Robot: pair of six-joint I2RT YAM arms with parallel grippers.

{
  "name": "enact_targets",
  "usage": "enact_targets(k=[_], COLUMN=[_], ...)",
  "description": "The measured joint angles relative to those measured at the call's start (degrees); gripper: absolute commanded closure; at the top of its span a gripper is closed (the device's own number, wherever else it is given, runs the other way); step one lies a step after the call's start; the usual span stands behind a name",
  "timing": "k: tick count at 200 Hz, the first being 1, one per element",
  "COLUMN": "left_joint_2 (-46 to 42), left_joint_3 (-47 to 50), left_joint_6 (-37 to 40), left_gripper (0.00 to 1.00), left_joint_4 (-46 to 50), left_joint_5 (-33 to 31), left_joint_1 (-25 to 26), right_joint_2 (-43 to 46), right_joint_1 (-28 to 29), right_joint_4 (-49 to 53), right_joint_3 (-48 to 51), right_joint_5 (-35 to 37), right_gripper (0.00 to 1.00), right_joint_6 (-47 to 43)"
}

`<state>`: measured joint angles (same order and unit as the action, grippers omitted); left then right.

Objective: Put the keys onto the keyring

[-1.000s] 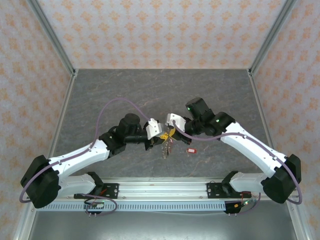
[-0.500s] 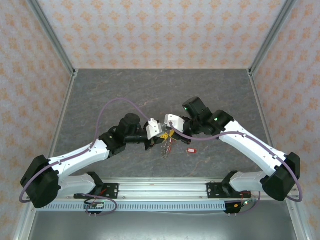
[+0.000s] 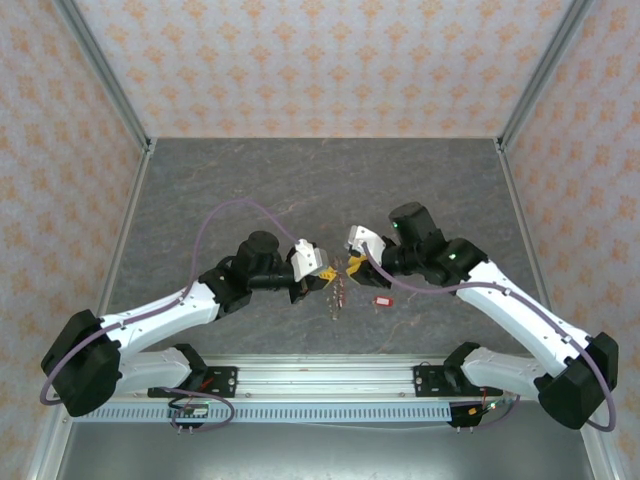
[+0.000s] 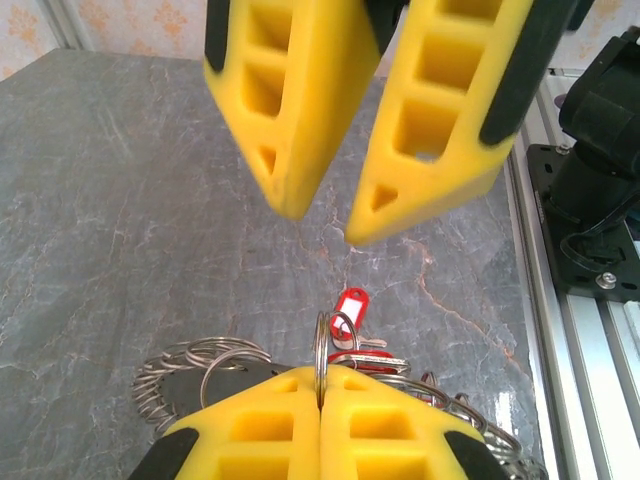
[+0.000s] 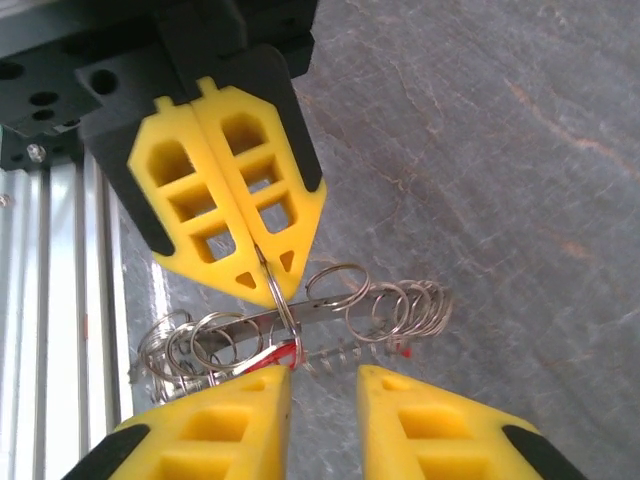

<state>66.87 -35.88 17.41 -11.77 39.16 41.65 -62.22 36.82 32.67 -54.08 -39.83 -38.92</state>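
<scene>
Keyring [image 4: 320,345] | pinched in left tool [image 4: 320,378] | right tool [image 5: 325,378] parted

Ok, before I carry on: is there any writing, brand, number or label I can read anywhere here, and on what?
No text can be read.
The red key tag: its white window shows no legible writing.
The circuit boards on the front rail: any print is too small to read.
The wallpaper: an ornament pattern, no letters.
</scene>
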Motion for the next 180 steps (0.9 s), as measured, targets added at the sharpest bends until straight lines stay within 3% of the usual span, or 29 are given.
enact_targets(k=[104, 180], left_joint_2=[-1.7, -1.7], left_joint_3=[0.0, 0.1], left_joint_6=[-1.1, -1.1], left_gripper=[1.00, 1.00], left_joint_4=[-2.2, -2.9], left_joint_5=[0.8, 0.9], left_joint_1=[-0.1, 0.0], right_joint_2=[-0.6, -1.5], right_joint_1=[-4.0, -4.6], right_joint_4=[-11.3, -15.7], right_joint_3=[6.0, 10.1], right_joint_5=[-10.7, -13.2], right_gripper=[0.79, 0.93], right_joint_6=[10.3, 13.4])
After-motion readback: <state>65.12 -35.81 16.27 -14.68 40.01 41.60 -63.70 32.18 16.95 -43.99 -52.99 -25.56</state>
